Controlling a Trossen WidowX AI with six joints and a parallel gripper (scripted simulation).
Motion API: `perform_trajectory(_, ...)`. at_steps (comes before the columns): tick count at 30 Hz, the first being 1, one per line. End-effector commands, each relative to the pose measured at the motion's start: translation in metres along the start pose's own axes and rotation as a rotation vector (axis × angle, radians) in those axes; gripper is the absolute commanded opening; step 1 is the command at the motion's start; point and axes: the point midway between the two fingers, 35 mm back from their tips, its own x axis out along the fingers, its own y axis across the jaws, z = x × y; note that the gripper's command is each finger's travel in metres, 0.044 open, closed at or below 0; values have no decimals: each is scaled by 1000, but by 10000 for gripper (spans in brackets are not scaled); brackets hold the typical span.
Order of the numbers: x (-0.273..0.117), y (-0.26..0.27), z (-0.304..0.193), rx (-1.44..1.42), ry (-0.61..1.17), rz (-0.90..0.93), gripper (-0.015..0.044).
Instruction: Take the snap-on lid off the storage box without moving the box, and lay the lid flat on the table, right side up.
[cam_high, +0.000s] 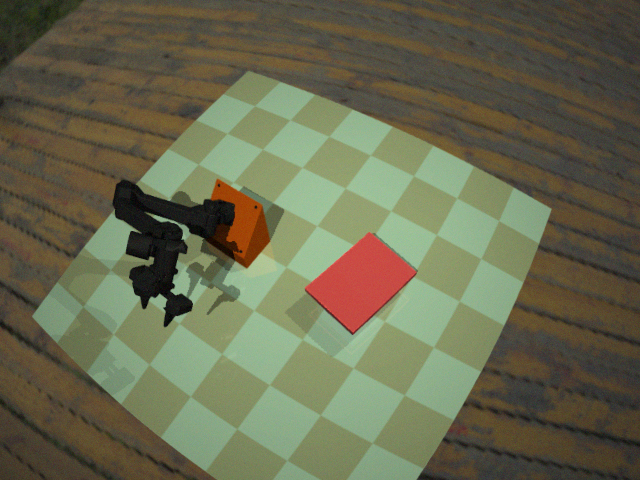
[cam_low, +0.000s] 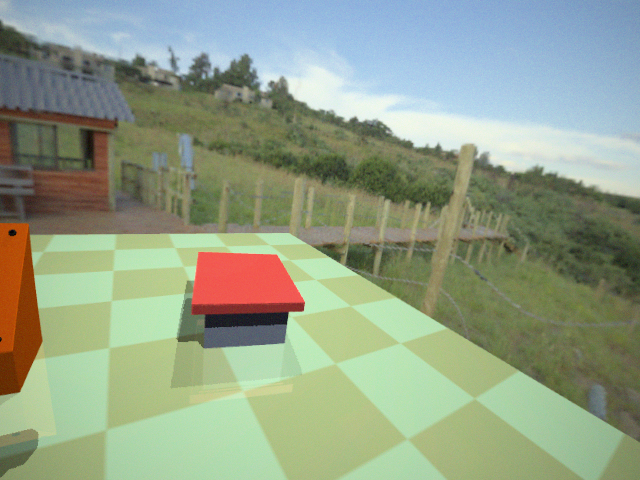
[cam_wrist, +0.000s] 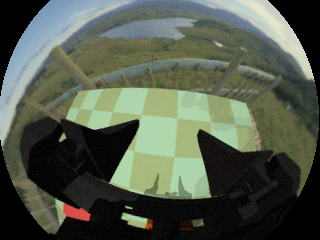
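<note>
The red lid (cam_high: 361, 283) (cam_low: 242, 281) (cam_wrist: 76, 212) sits flat on top of the storage box (cam_low: 245, 335), overhanging its walls. The box stands upright on the checkered table top. Its walls show dark navy and grey in the exterior view and are hidden under the lid in the top view. My gripper (cam_high: 155, 314) (cam_wrist: 168, 128) is open, with nothing between its fingers. In the top view it is left of the lid, well apart from it and above the table. It is not visible in the exterior view.
An orange wedge-shaped block (cam_high: 248, 219) (cam_low: 12, 310) with small dark holes stands beside the arm, left of the box in the top view. Part of the arm hangs over it in that view. The checkered surface (cam_high: 263, 341) ends at wooden planks.
</note>
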Motion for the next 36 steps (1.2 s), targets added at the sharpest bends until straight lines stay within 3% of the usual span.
perform_trajectory(1, 0, 2, 2, 3, -11, 8, 374)
perform_trajectory(7, -17, 83, -12, 104, -31, 206, 235)
perform_trajectory(10, -36, 124, -32, 158, 5, 306, 235)
perform_trajectory(14, -54, 151, -41, 229, 27, 411, 235)
perform_trajectory(25, -132, 221, -127, 338, 228, 612, 235)
perform_trajectory(36, -226, 229, -247, 423, 484, 712, 235)
